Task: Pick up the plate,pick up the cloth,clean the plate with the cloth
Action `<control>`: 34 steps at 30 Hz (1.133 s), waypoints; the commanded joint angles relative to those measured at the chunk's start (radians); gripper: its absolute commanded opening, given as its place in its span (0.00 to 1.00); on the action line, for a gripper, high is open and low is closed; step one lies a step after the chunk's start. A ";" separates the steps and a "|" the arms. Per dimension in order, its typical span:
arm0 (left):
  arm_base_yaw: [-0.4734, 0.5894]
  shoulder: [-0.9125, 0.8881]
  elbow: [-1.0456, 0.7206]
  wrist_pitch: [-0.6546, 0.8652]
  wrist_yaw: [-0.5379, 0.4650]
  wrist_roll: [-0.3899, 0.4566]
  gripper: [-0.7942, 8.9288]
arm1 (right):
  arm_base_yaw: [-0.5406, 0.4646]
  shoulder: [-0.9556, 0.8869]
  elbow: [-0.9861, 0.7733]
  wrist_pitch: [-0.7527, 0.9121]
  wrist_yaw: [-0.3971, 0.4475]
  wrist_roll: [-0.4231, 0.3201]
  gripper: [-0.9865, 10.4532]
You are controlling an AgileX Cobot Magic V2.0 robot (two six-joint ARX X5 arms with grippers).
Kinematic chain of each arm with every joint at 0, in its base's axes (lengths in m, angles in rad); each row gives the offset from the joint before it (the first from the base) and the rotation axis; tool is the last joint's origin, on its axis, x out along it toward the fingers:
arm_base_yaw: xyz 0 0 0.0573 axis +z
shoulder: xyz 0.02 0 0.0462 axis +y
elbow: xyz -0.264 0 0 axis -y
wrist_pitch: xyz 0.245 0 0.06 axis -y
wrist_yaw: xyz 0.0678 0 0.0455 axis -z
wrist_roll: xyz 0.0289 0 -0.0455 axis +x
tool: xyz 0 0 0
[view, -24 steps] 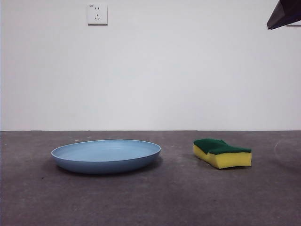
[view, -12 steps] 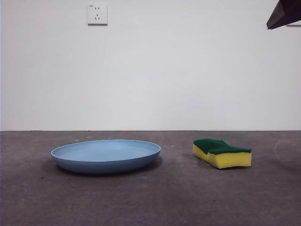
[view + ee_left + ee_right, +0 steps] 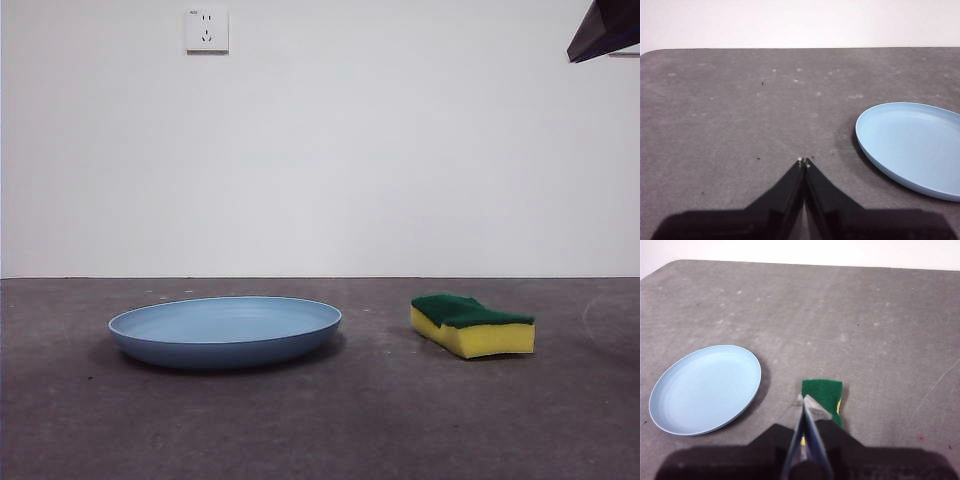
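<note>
The light-blue plate [image 3: 226,331] rests flat on the dark table, left of centre in the front view; it also shows in the left wrist view [image 3: 912,145] and the right wrist view [image 3: 706,388]. The cloth, a yellow sponge with a green top [image 3: 471,324], lies to the plate's right. My left gripper [image 3: 804,162] is shut and empty, hanging above bare table beside the plate. My right gripper [image 3: 803,401] is shut too, high above the cloth [image 3: 823,395], which it partly hides. One arm shows only as a black tip [image 3: 605,30] at the top right corner.
A white wall with a socket [image 3: 206,30] stands behind the table. The table's far edge and rounded corner [image 3: 655,52] appear in the wrist views. Grey tabletop [image 3: 380,420] stretches around both things.
</note>
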 commanded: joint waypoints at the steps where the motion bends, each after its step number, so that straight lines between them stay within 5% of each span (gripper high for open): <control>1: 0.003 -0.003 -0.014 0.005 -0.001 0.011 0.08 | 0.001 -0.001 -0.006 0.006 0.003 0.009 0.09; 4: 0.003 -0.003 -0.014 0.005 -0.001 0.011 0.08 | 0.001 -0.012 -0.006 0.005 0.003 0.008 0.09; 11: 0.003 -0.003 -0.014 0.005 -0.001 0.011 0.08 | -0.069 -0.147 -0.040 0.009 0.022 -0.161 0.09; 15: 0.003 -0.003 -0.014 0.005 -0.001 0.011 0.08 | -0.210 -0.273 -0.178 0.106 0.005 -0.138 0.09; 22: 0.003 -0.003 -0.014 0.005 -0.001 0.011 0.08 | -0.378 -0.470 -0.431 0.215 -0.149 -0.130 0.09; 34: 0.003 -0.003 -0.014 0.005 -0.001 0.011 0.08 | -0.405 -0.650 -0.660 0.202 -0.188 -0.030 0.09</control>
